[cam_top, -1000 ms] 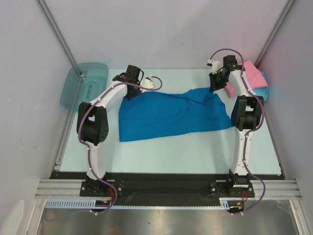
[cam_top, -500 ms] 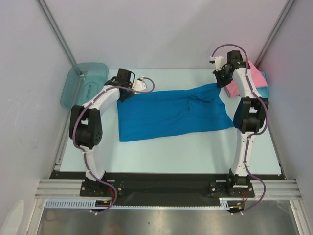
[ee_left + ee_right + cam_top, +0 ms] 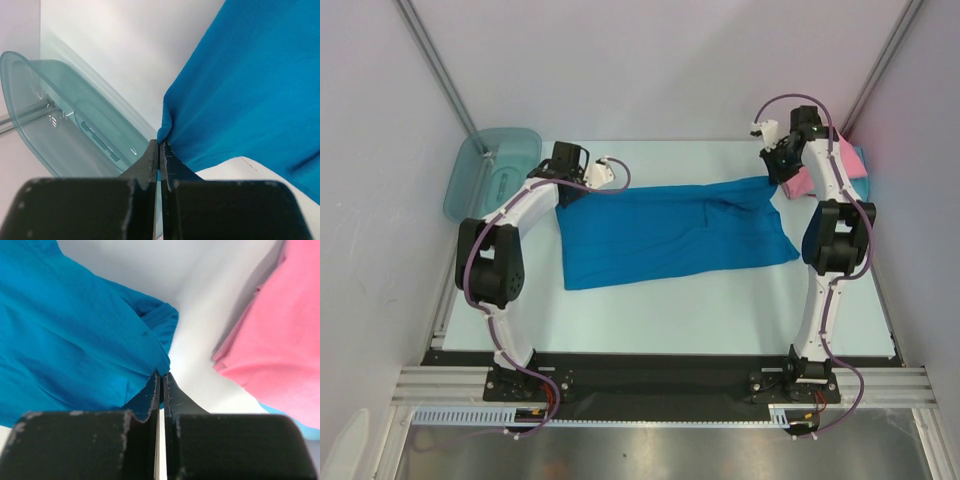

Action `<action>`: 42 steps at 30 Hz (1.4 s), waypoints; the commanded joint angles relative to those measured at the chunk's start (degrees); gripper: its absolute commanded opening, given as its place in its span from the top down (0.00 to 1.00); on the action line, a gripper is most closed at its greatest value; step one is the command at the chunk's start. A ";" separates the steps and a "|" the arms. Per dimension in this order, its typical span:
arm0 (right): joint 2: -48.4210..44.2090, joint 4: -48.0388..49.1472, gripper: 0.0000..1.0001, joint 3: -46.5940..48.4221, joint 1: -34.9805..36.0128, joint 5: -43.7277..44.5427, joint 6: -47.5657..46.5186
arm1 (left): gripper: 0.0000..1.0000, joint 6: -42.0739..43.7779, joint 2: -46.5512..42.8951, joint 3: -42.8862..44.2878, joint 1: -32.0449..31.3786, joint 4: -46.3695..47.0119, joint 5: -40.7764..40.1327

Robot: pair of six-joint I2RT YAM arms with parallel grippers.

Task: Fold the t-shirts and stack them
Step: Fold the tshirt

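T-shirt (image 3: 670, 235) in blue spans from left hand (image 3: 160, 149) to right hand (image 3: 162, 379), both pinching it.

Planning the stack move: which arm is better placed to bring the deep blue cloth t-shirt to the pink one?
Probably right: right gripper holds the deep blue cloth t-shirt beside the pink cloth t-shirt; left gripper holds its far end by the teal plastic bin.

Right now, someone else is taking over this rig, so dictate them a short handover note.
Left end effector: shut on the blue t-shirt, at its far left corner.
Right end effector: shut on its far right corner.
The blue t-shirt lies spread out between them, unfolded.
Done: pink t-shirt folded, lying on the turquoise t-shirt at the far right.
Left: fold the blue one and stack it there.
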 commanded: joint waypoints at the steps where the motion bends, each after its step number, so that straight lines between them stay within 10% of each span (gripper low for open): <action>1: -4.26 0.87 1.00 1.16 -1.78 1.27 -2.16 | 1.00 2.07 -3.48 -0.24 1.24 1.33 -0.34; 27: -4.43 37.61 1.00 -6.92 7.44 3.91 -3.65 | 1.00 -0.83 -3.21 0.46 0.71 1.07 0.89; 42: -7.07 50.62 1.00 -15.89 5.95 4.00 -19.73 | 0.99 -0.91 -3.48 0.11 0.36 0.90 0.98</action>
